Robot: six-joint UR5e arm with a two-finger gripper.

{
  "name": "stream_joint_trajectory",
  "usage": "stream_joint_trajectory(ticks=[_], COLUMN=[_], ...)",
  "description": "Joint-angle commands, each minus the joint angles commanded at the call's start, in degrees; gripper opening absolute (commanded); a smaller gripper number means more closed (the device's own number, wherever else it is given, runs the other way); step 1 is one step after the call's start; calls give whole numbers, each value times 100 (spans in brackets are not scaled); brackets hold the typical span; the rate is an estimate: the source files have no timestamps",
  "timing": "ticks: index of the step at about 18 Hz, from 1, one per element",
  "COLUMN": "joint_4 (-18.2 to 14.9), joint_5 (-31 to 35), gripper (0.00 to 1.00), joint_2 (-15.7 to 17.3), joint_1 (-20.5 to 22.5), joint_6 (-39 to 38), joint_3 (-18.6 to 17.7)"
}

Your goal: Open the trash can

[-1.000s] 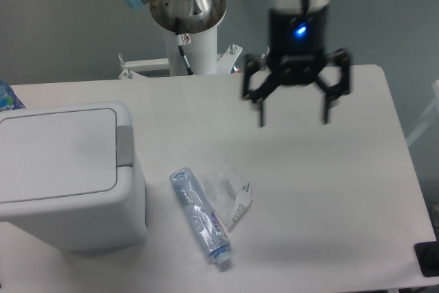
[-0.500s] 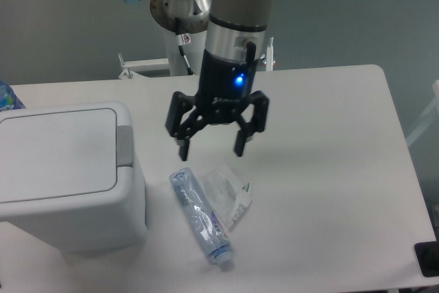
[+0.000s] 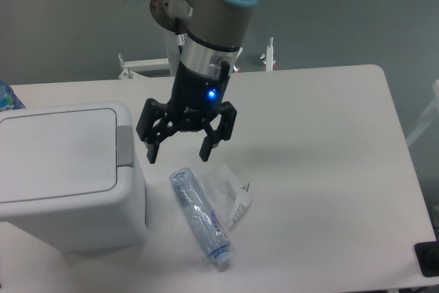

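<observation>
Since half a second ago the gripper [image 3: 178, 154] has moved left and slightly down, and it now hangs just right of the trash can [image 3: 68, 173] with its two fingers spread wide and nothing between them. A second ago it was far off over the right side of the table.

There is one trash can, a large boxy white bin with rounded corners, standing at the left edge of the table [image 3: 329, 169]. Its flat lid [image 3: 58, 154] lies closed. One grey push tab [image 3: 124, 146] sits on the right edge of the lid, facing the gripper. The gripper's left finger is near the tab but apart from it.

One black gripper is in view, with a small blue light glowing on its body. It hangs from one arm with a silver wrist and pale blue joint caps.

One clear plastic bottle [image 3: 200, 216] lies on its side on the table, right of the bin, below the gripper. It carries a blue label; the writing is too small to read. One crumpled clear wrapper [image 3: 230, 194] lies touching the bottle's right side.

A bit of something blue, perhaps another bottle, shows at the far left edge behind the bin.
</observation>
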Motion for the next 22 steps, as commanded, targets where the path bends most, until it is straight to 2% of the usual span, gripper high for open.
stream_joint_trajectory(ticks=[22], joint_4=[35], joint_5=[18], gripper=[100], joint_2=[26], joint_1=[-141], joint_6=[35], joint_3=[-158])
